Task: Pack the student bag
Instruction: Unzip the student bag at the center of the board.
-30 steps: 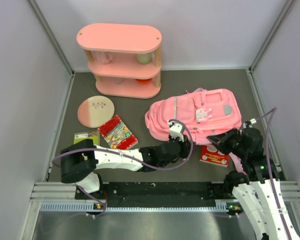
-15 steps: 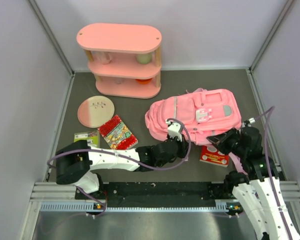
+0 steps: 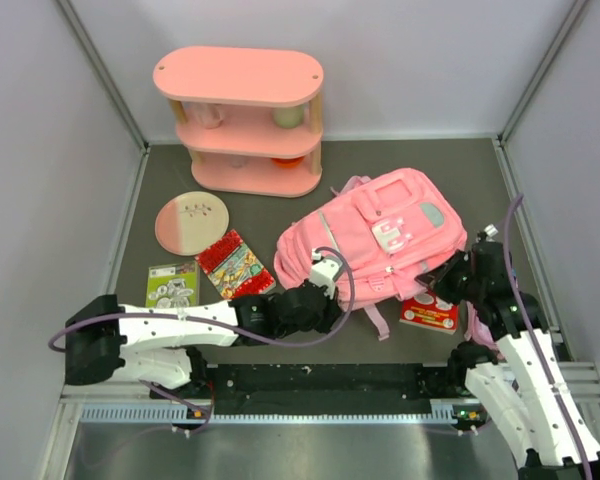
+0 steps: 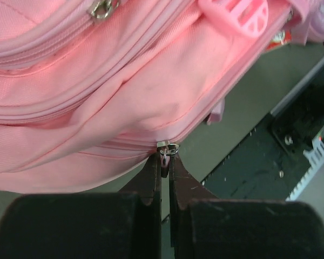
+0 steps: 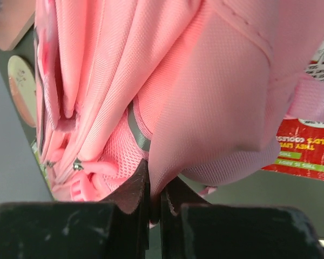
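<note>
A dark grey table (image 3: pixel 410 170) takes up most of the overhead view, boxed in by pale walls. A pink three-tier shelf (image 3: pixel 238 80) is parked at the upper left of centre against the back, with a couple of cups tucked on its middle tier.

The pink backpack (image 3: pixel 380 235) is laid right of centre on the table at a slant, front pockets and white buckle facing up.

The left gripper (image 4: pixel 164 162) is stretched in from the lower left of the frame to the bag's lower left edge. Its fingers are pinched almost together on a small metal zip pull (image 4: pixel 166 150) at the bag's bottom seam. The right gripper (image 5: pixel 154 186) is pushed in at the bag's lower right edge, and its fingers are squeezed tight on a fold of the pink fabric.

A round pink-and-cream plate (image 3: pixel 191 221) is set left of centre, below the shelf. A red picture book (image 3: pixel 235 265) is laid just below and right of it. Another red book (image 3: pixel 429 314) is partly covered by the bag's lower right corner. A small green card (image 3: pixel 172 284) is left at the lower left, just above the left arm.
</note>
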`<state>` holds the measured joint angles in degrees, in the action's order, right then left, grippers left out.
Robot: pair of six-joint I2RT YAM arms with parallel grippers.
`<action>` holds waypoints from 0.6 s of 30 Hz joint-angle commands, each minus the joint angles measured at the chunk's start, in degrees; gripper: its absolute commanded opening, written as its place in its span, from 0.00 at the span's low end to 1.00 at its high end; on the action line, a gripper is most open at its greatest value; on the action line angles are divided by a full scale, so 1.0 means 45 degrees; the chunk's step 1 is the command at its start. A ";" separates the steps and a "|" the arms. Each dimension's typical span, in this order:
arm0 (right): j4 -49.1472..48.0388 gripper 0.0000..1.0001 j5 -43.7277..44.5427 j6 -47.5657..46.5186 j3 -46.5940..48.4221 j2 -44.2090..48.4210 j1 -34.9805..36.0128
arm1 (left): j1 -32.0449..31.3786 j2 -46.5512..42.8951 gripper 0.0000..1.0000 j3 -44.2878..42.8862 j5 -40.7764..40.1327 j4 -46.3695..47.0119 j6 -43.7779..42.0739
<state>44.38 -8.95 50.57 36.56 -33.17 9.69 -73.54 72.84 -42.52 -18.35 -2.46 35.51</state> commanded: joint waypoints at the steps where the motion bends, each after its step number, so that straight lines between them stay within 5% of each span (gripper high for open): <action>1: -0.1541 0.00 0.2381 -0.1782 0.0938 -0.1042 -0.1429 | 0.0014 -0.1010 0.00 0.0444 0.1883 -0.2481 -0.0760; 10: -0.3709 0.00 -0.0371 -0.2955 0.3631 -0.6003 -0.3931 | -0.0006 -0.0114 0.00 -0.0295 0.3022 -0.2150 -0.0898; 13: -0.3788 0.28 -0.2381 -0.3482 0.4395 -0.7315 -0.3931 | -0.0006 0.0548 0.00 -0.0764 0.2984 -0.1642 -0.0821; 14: -0.3614 0.67 -0.2831 -0.3676 0.4396 -0.7414 -0.3931 | -0.0006 0.0765 0.00 -0.0978 0.2964 -0.1602 -0.0685; 18: -0.2912 0.96 -0.1943 -0.3718 0.2801 -0.5025 -0.3951 | -0.0006 0.1936 0.00 -0.2072 0.2906 -0.1271 -0.0060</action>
<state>34.04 -18.57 35.73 51.79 -66.32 -7.35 -73.19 78.24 -46.35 -7.33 -9.98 33.19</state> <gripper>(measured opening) 0.880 0.037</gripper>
